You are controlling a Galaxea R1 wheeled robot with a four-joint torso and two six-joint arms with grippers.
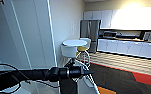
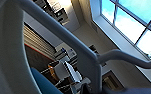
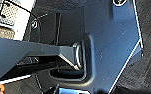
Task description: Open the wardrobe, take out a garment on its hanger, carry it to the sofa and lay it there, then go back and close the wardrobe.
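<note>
No writing is legible on the white wardrobe [image 1: 28, 35] or hanger [image 2: 91, 53].

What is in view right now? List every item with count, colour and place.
wardrobe: one, white, panelled, near left of the head view
hanger: one, white, close to the left wrist camera
garment: one, white cloth, probably the shirt, below the arm's tip
round table: one, white, by the wall ahead
chair: one, white, under the table's edge
stool: one, yellow seat, behind the table
fridge: one, silver, far wall
kitchen cabinets: several, white, far right
window: one, blue sky behind it, left wrist view
carpet: dark with red and orange patches, right floor
left arm: one, black, from the left
left pincer: one, black, at the arm's tip
</note>
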